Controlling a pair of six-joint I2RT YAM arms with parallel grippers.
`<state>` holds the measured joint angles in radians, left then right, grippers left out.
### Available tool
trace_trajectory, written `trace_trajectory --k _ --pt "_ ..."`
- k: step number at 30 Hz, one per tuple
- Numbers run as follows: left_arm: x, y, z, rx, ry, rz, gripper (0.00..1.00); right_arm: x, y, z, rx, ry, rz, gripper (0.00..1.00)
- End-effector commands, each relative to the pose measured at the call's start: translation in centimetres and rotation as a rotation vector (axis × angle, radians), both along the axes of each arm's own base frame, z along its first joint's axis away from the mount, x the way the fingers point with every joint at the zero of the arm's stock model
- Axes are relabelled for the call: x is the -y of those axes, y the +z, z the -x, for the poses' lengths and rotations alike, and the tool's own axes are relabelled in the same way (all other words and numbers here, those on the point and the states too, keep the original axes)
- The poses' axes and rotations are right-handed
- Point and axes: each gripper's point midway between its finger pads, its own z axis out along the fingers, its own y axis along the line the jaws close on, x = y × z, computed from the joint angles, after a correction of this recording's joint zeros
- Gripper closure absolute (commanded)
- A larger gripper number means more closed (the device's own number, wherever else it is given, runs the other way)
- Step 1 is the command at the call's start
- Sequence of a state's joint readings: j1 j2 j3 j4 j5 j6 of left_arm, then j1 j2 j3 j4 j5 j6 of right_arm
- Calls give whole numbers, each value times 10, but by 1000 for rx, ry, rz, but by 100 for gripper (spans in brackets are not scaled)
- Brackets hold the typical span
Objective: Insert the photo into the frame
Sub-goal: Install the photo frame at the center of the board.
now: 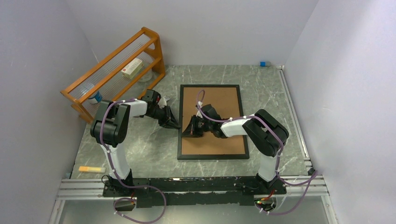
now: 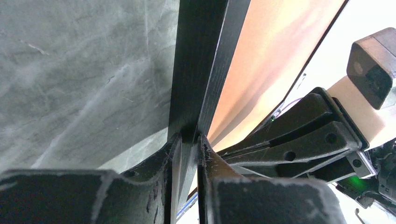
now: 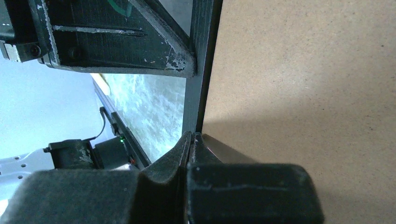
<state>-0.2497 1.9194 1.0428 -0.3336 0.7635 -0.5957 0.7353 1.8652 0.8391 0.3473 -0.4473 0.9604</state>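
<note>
1. The frame (image 1: 212,157) lies face down mid-bench (image 1: 149,149), its brown backing board (image 1: 219,100) facing up.
2. Left hand (image 1: 176,126) is in at the frame's left rail. The wrist view shows it narrow, fingers pinching that black edge from both sides.
3. Right hand (image 1: 189,130) is over the board beside the same rail, fingers pressed tight together and gripping nothing, tips at the seam between rail and board.
4. The orange rack (image 1: 116,70) stands far left.
</note>
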Motion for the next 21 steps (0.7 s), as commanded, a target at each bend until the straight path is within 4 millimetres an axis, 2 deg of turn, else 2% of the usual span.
trace_trajectory --k 1,8,14,17,21 --pt "-38 -71 42 -118 -25 -330 86 59 -71 31 -104 12 315 100" --pt "-39 -72 44 -121 -26 -339 86 79 -65 9 -16 -57 455 100" --pt "-39 -73 44 -124 -31 -347 86 88 -60 0 31 -77 512 100" --pt "-40 -74 44 -125 -32 -348 87 80 -44 -5 64 -70 472 98" --pt "-35 -71 43 -120 -32 -318 86 52 -9 -7 94 -25 311 96"
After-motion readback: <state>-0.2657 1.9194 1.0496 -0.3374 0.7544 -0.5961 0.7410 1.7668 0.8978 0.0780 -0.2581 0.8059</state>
